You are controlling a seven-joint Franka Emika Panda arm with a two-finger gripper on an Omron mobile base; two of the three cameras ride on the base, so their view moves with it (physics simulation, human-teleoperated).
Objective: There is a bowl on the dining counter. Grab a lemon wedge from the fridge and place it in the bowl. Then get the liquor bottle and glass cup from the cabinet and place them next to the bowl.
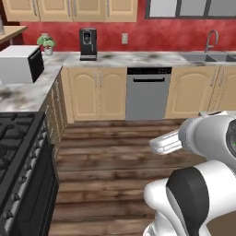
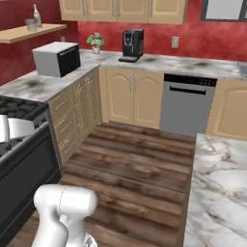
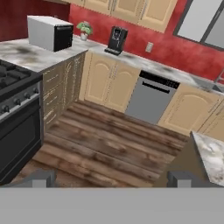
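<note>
Arm folded low over the wooden floor (image 3: 109, 140); gripper (image 3: 109, 178) level, jaws wide and empty, facing the dishwasher (image 3: 151, 99).

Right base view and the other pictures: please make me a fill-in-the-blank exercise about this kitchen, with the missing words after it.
1. The bottle and the glass cup stand on the wooden shelf against the ____ wall.
2. The plant stands on the counter between the microwave and the ____.
3. Under the counter, between wooden cabinet doors, sits the grey ____.
4. The floor is made of ____.

Missing words: red; coffee machine; dishwasher; wood
</note>
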